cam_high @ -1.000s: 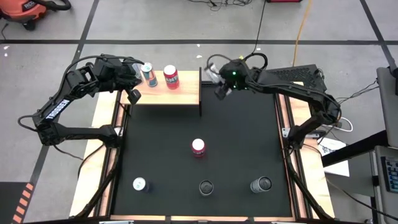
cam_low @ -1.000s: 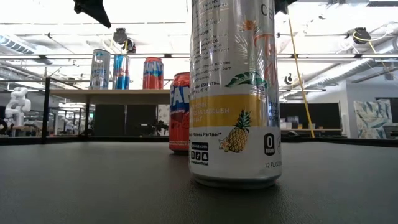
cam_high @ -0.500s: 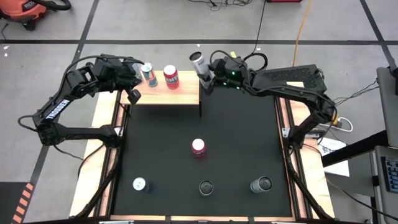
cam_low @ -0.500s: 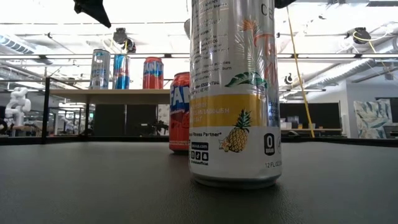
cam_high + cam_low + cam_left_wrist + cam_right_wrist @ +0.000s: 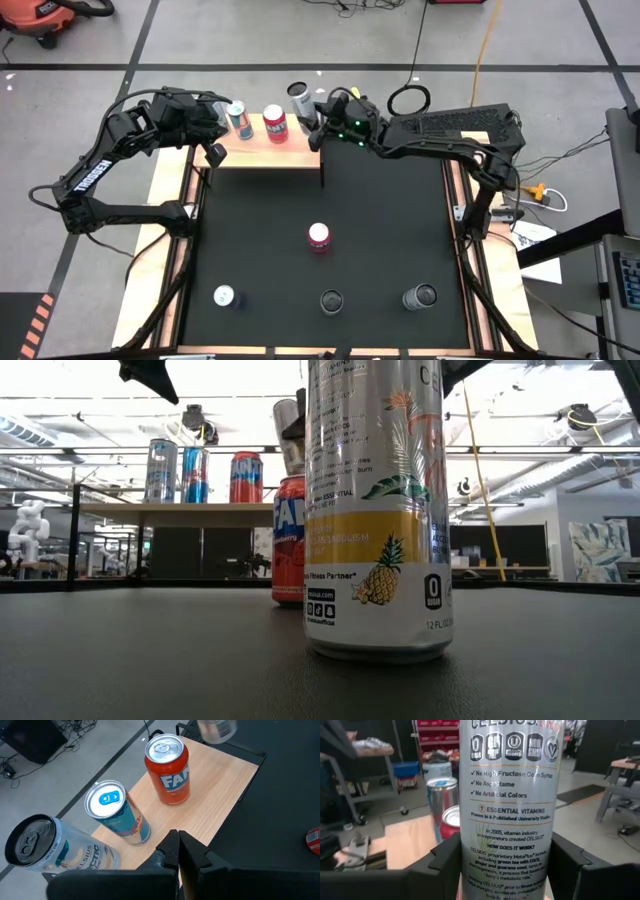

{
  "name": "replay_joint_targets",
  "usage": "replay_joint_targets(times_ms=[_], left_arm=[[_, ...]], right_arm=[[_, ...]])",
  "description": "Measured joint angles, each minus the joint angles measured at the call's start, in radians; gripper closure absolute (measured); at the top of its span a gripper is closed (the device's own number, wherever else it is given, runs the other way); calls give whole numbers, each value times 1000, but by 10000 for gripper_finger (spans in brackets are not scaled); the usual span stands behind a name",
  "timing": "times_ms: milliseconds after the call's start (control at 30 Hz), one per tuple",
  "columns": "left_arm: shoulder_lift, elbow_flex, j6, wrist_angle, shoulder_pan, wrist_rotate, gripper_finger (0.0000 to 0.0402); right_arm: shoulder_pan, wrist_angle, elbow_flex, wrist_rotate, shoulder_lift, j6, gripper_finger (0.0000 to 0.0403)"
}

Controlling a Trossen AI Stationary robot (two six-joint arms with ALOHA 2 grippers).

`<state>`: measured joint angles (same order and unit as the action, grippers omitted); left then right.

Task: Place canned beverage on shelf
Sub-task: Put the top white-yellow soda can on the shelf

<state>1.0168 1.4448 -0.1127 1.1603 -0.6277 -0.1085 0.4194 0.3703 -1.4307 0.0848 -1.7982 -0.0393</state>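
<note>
Right gripper: your jaws are clamped on the silver can, around mid-body.
Can position: held upright in the air over the shelf, just beside the red can.
Left gripper: fingers fully closed, empty, waiting at the shelf's left end.
Handling: thin rigid metal, smooth and likely slippery; it probably has some weight if full.
Grip advice: you'd best stay on the straight wall, firm but not crushing.

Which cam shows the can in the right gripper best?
Right wrist view: the held Celsius can fills the frame between the dark fingers. High view shows its top over the shelf; low view, a sliver; left wrist, a blurred edge.
</note>
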Motion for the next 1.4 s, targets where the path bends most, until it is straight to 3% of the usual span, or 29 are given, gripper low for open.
replay_joint_targets(times_ms=[367, 633, 1100, 1400], left_arm=[[0, 0, -5, 0, 0, 0, 401], [0, 0, -1, 0, 0, 1, 401], [0, 0, 0, 0, 0, 4, 401], [0, 0, -2, 0, 0, 4, 401]], right_arm=[[-28, 206, 0, 150, -120, -27, 212], [-45, 259, 0, 247, -179, -26, 211], [-57, 258, 2, 348, -185, 2, 211], [-57, 469, 123, 407, -185, -34, 211]])
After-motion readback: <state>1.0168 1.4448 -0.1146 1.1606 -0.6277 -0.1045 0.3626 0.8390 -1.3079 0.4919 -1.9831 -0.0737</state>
